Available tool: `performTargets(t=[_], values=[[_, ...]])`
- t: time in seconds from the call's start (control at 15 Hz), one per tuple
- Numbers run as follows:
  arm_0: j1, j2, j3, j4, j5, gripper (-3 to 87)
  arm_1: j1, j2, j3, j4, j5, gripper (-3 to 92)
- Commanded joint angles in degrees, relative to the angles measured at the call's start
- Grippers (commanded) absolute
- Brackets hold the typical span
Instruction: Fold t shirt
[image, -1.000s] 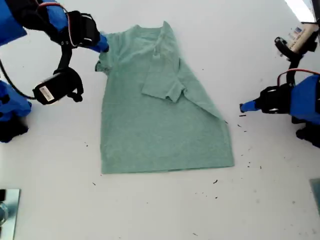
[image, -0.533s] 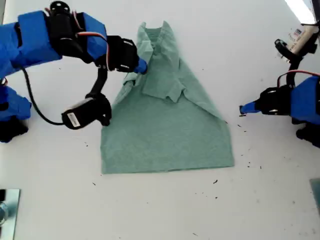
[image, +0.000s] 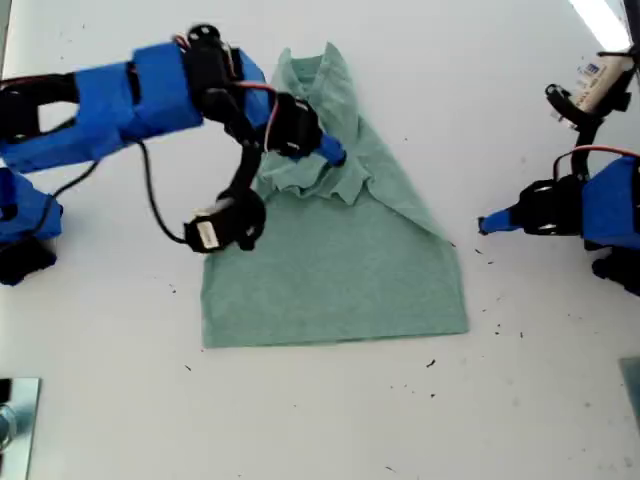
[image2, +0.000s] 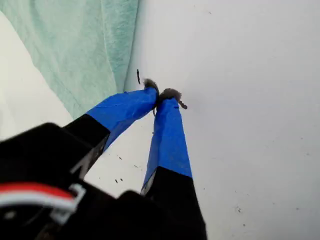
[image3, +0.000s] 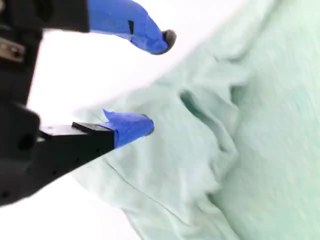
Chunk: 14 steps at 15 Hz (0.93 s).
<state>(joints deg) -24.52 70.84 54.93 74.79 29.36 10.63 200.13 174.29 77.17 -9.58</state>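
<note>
**Exterior view: shirt partly folded, one claw spread above it**

Exterior view shows the t shirt (image: 330, 250) lying on the white table (image: 520, 400), both upper sides drawn in toward its middle, hem flat and square. My second gripper (image: 330, 152) reaches over the bunched sleeve area; its wrist view shows the jaws spread wide over rumpled cloth (image3: 210, 150), gripping nothing. My first gripper (image: 485, 222) sits at the exterior view's right, off the shirt, tips pressed together on bare table (image2: 162, 95).
</note>
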Motion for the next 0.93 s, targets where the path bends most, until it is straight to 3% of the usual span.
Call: performTargets(t=[0.0, 0.07, 0.13, 0.27, 0.4, 0.53, 0.67, 0.87], values=[[-3.2, 24.7, 7.4, 5.0, 1.5, 22.0, -0.7, 0.7, 3.6, -0.4, -0.2, 4.9], [-2.4, 35.4, 20.9, 3.6, 0.4, 21.3, -0.7, 0.7, 3.6, -0.4, -0.9, 5.2], [-0.2, 48.4, 39.1, -2.5, -1.6, 16.2, -0.4, 0.7, 3.6, -0.4, -1.3, 3.6], [3.6, 76.7, 75.4, -12.2, -10.0, 0.1, -0.5, 0.7, 3.6, -0.4, -2.2, 2.2], [3.6, 104.3, 101.2, -12.0, -16.0, -0.2, -0.6, 0.7, 3.6, -1.1, -3.1, 2.2], [11.1, 118.1, 110.0, -13.1, -21.9, -0.3, -0.5, 0.7, 2.4, -2.5, -5.9, 2.2], [10.9, 109.8, 110.0, -15.0, -22.4, -0.3, -0.5, -1.3, -6.2, 1.1, -8.3, 2.2], [12.1, 111.8, 114.0, -16.7, -22.7, -0.3, -5.1, -43.9, -45.9, 14.2, -14.9, 2.2]])
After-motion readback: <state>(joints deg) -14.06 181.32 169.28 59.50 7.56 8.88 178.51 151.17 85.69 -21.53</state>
